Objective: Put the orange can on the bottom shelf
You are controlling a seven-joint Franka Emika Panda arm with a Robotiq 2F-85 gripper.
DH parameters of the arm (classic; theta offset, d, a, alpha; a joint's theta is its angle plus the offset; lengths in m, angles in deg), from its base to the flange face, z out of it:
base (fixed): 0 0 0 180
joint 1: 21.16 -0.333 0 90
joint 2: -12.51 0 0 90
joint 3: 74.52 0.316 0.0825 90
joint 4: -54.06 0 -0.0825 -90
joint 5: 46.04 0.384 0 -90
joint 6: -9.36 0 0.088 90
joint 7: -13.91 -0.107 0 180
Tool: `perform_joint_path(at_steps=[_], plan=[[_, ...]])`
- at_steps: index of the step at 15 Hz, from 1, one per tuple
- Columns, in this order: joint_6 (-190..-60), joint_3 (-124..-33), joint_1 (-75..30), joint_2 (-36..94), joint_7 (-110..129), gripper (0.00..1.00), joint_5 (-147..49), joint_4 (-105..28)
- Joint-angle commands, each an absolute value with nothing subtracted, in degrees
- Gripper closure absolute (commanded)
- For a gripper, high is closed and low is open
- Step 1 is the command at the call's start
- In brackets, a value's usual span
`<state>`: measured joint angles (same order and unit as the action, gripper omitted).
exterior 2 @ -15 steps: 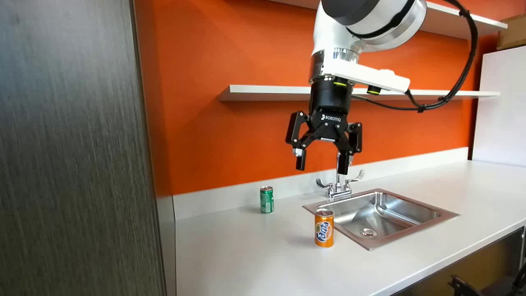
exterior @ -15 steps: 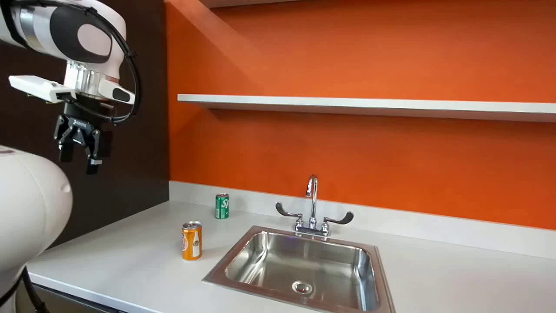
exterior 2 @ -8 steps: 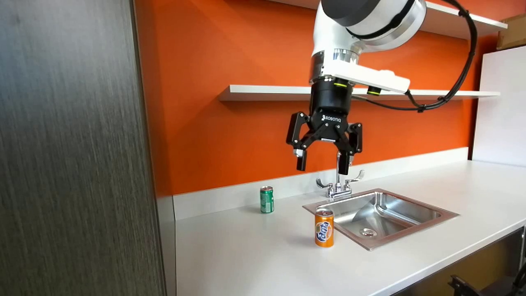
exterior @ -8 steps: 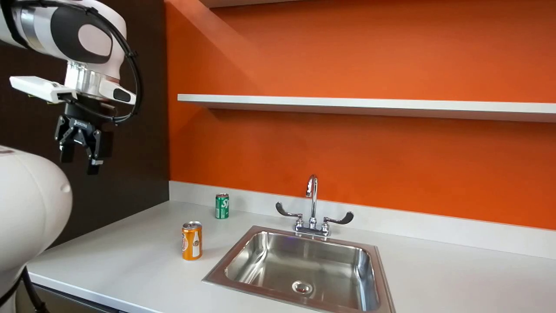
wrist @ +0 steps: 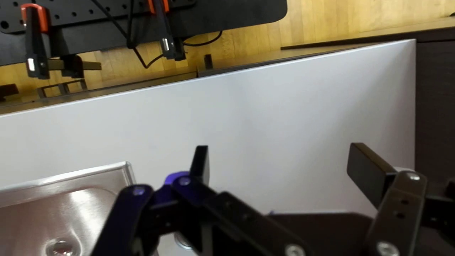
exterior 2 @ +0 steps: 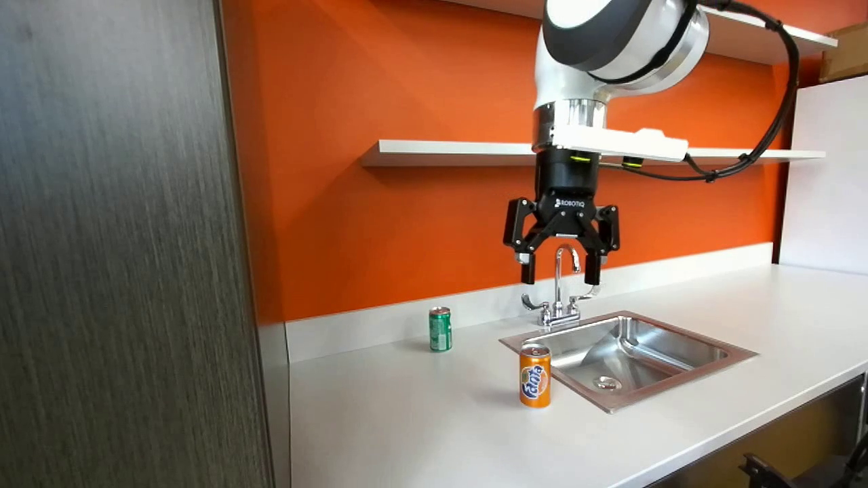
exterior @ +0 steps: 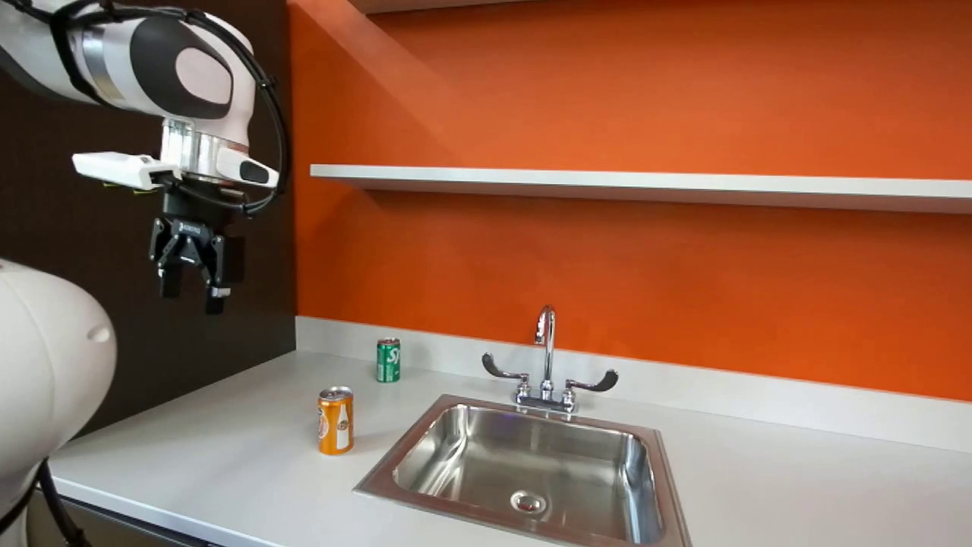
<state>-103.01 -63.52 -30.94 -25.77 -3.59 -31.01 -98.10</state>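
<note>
The orange wall [exterior: 607, 304] stands behind, with the counter [exterior 2: 420, 413] along its foot. The shelf [exterior: 638, 180] is the long white board crossing the wall. The arm [exterior 2: 569, 78] reaches over the counter, where the sink [exterior: 415, 437] is set in. The claw [exterior 2: 560, 272] points down, its fingers [wrist: 364, 174] spread apart with nothing between them.

The orange can [exterior: 336, 422] stands upright on the counter, near the sink and well apart from the claw. From the claw it lies at about four o'clock in an exterior view; in an exterior view, the can [exterior 2: 536, 379] lies just past six. The step in hand is probably the approach. Best to travel across until the claw sits at twelve o'clock over the can, then go straight down, one finger to each side, clear of the silvery top. A grip on the upper half should leave the base free for setting down; squeeze lightly, since the walls may dent. Then lift fully above the shelf's front edge before going in. The green can [exterior 2: 440, 331], there at ten o'clock from the orange one, looks out of the way.
</note>
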Motion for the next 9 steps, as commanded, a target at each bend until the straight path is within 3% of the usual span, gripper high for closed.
perform_joint_path(at_steps=[1, 9], plan=[[-104.86, -64.31, -27.86, -25.81, -1.69, 0.0, -34.87, -99.77], [-111.13, -66.35, -26.55, -20.38, -0.01, 0.0, -37.34, -102.32]])
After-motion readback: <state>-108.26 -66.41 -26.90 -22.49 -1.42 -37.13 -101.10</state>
